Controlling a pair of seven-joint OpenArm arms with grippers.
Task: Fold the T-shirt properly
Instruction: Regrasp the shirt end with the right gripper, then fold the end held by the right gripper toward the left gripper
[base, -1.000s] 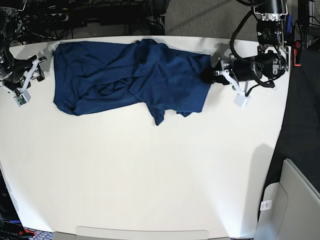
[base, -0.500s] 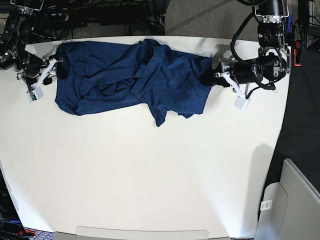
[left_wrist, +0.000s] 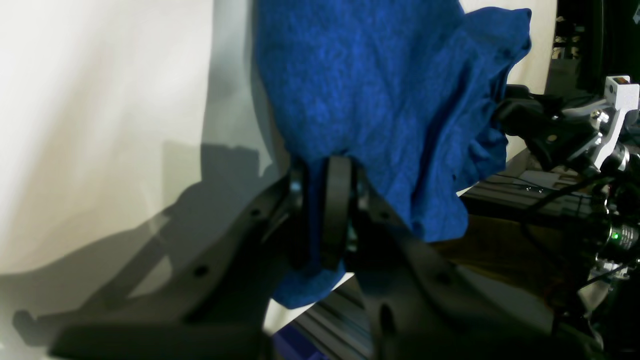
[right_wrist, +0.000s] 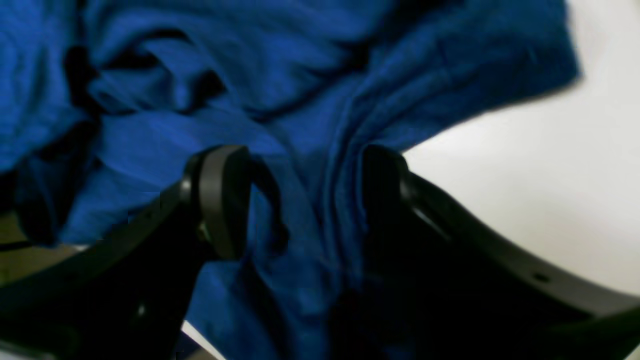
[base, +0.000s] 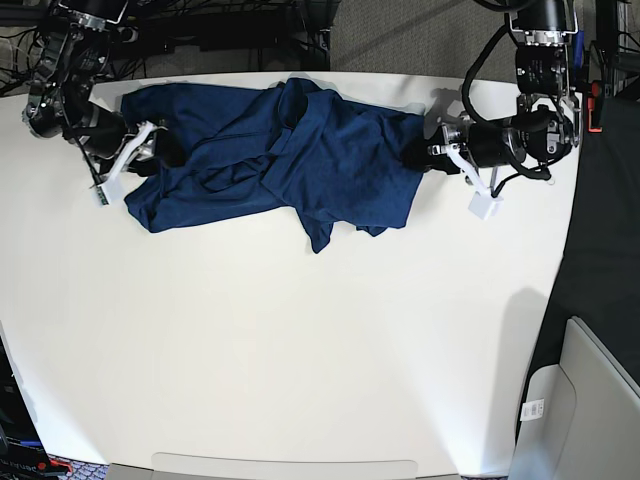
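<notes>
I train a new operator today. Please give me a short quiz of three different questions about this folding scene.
1. True or false: the left claw is shut on the T-shirt.
2. The right claw is: A) shut beside the cloth, B) open with cloth between its fingers, C) far from the shirt.
3. Fill in: the shirt lies crumpled on the white ____.

Key: 1 true; 2 B; 3 table.
</notes>
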